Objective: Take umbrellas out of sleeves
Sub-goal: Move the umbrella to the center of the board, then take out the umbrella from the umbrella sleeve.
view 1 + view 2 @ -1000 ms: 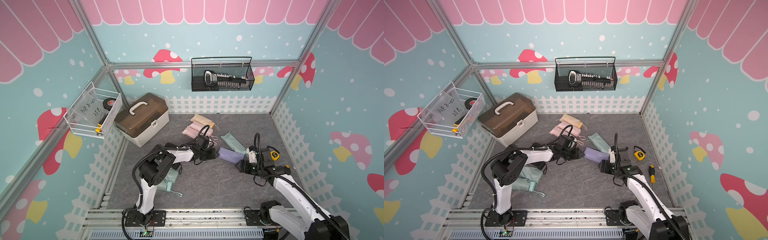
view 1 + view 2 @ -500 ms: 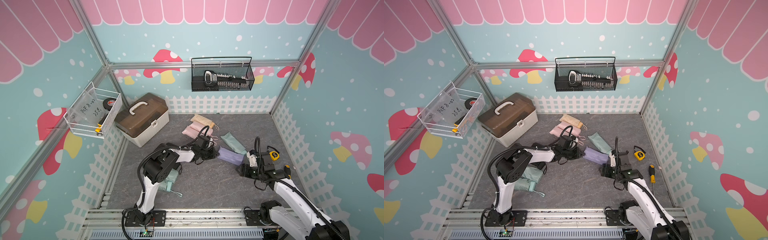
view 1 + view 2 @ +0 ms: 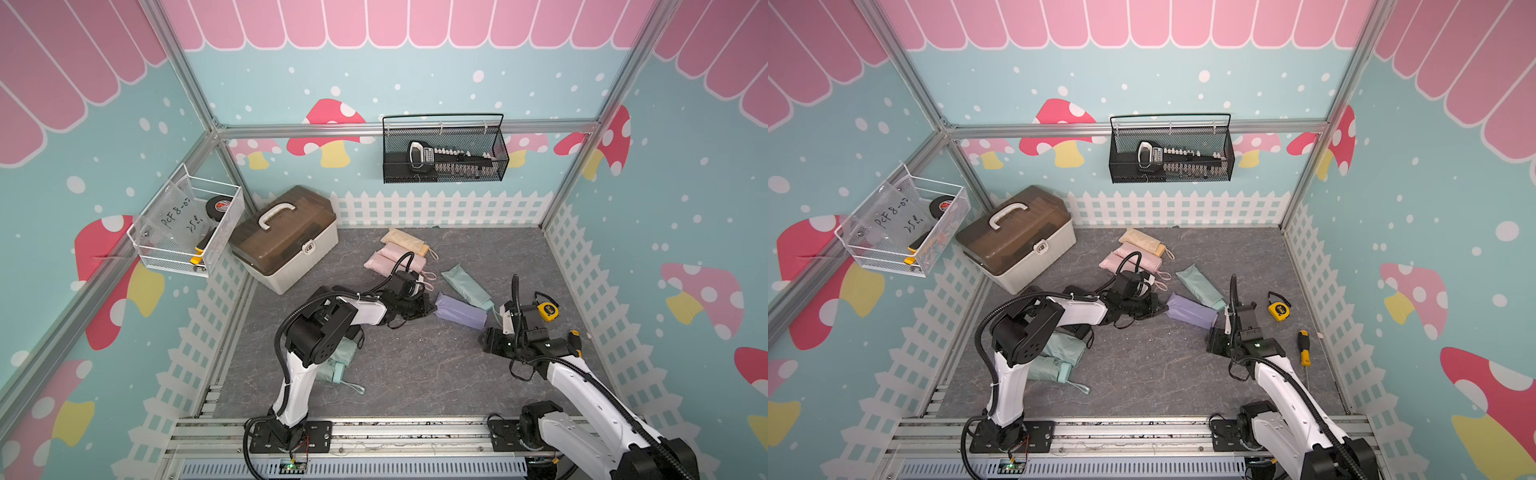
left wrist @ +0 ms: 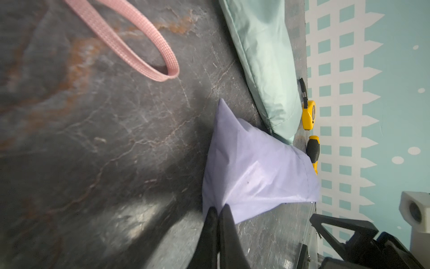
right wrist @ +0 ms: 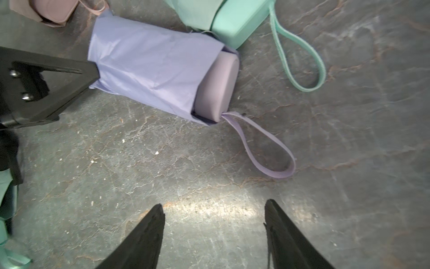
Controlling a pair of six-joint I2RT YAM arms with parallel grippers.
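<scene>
Pinching one lilac sleeve (image 4: pixel 256 177), left claw (image 4: pixel 217 213); right claw (image 5: pixel 214 203) spread.

The left claw (image 3: pixel 431 308) touches one end of the lilac sleeve (image 3: pixel 461 312) lying on the grey surface (image 3: pixel 415 374); the right claw (image 3: pixel 485 337) sits near the sleeve's far end, a mint sleeve (image 3: pixel 465 284) just beyond both

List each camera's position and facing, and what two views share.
Top views: high overhead, looking down on the floor; left arm and right arm show.
Left wrist: on the left arm, looking across the floor at the lilac sleeve; left fingers pinch its corner.
Right wrist: on the right arm, looking down at the sleeve's open end; right fingers open.
Shared: both wrist views show the lilac sleeve.
</scene>
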